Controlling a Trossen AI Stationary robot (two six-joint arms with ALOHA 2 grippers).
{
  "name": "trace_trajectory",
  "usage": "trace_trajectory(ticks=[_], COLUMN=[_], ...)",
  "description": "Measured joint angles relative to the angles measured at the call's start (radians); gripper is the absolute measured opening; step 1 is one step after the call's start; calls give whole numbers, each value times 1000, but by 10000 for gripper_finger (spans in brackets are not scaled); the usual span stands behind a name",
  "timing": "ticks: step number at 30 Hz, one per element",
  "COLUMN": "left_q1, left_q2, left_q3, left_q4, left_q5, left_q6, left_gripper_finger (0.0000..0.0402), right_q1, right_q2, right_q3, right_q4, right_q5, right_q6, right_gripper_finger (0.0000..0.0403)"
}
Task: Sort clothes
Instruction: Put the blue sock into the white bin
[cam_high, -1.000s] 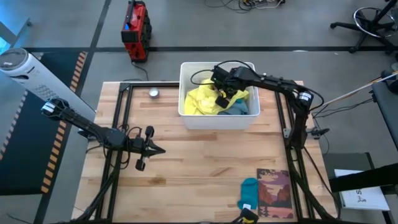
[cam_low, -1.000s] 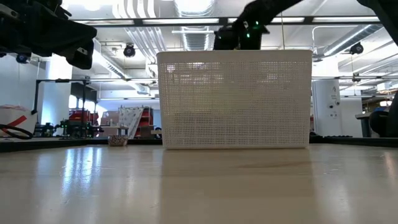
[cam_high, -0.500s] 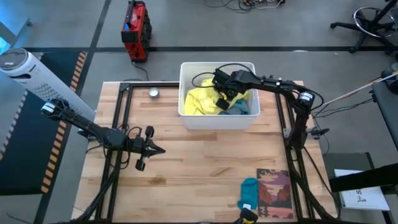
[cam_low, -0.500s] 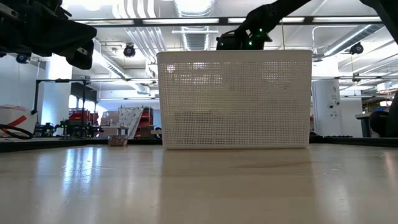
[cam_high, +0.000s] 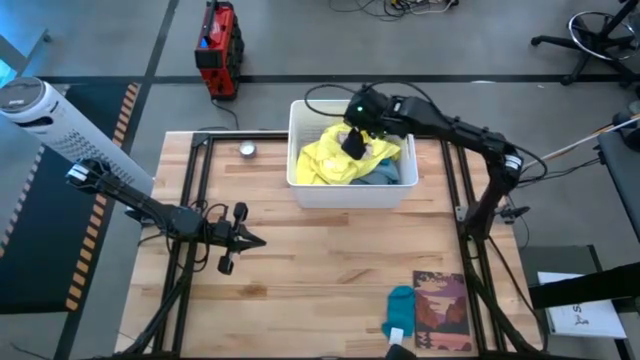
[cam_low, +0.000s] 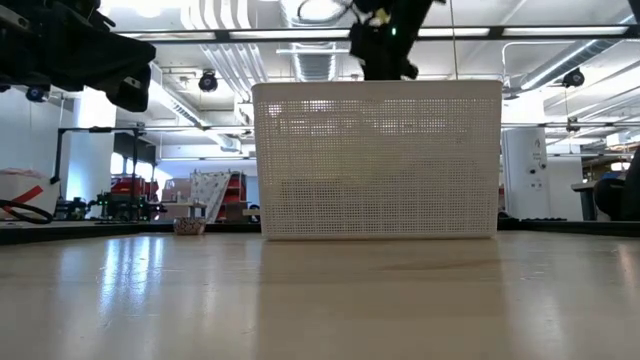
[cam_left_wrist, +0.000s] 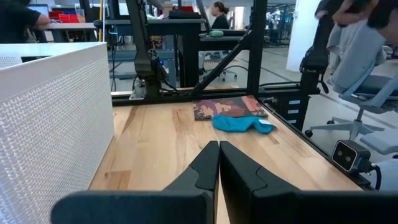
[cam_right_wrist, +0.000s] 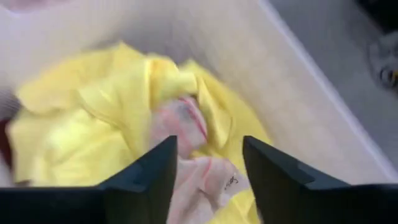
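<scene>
The clothes lie heaped in a white perforated basket at the table's far middle. A neon yellow piece is on top, with a grey-blue one beside it. My right gripper hangs open over the heap, pointing down. A pink-and-white piece shows in the gap between its fingers, lying on the yellow cloth. A teal sock lies flat on the table at the near right. My left gripper hovers shut over the table's left middle, holding nothing.
A reddish-brown printed mat lies flat beside the teal sock. A small round metal object sits left of the basket. The basket's wall stands tall in the low view. Bare wood lies between the basket and the mat.
My right gripper has moved toward the far edge over the basket. It has also risen above the basket's rim.
</scene>
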Motion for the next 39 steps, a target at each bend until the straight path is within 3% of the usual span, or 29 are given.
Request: trace_trajectory(ticks=[11,24,30,39], left_q1=[0,0,0,0], left_q2=[0,0,0,0], left_q3=[0,0,0,0], left_q4=[-7,-7,-10,-14], left_q5=[0,0,0,0], left_q6=[-1,-10,-30,-75], left_gripper_finger=[0,0,0,6], right_q1=[139,492,688,927], right_q2=[-103,-164,-120,-35], right_q3=[172,186,137,-60], right_q4=[-58,-234,-258,-249], right_q5=[2,2,2,-3], right_q6=[-52,80,198,420], right_gripper_finger=[246,257,263,263])
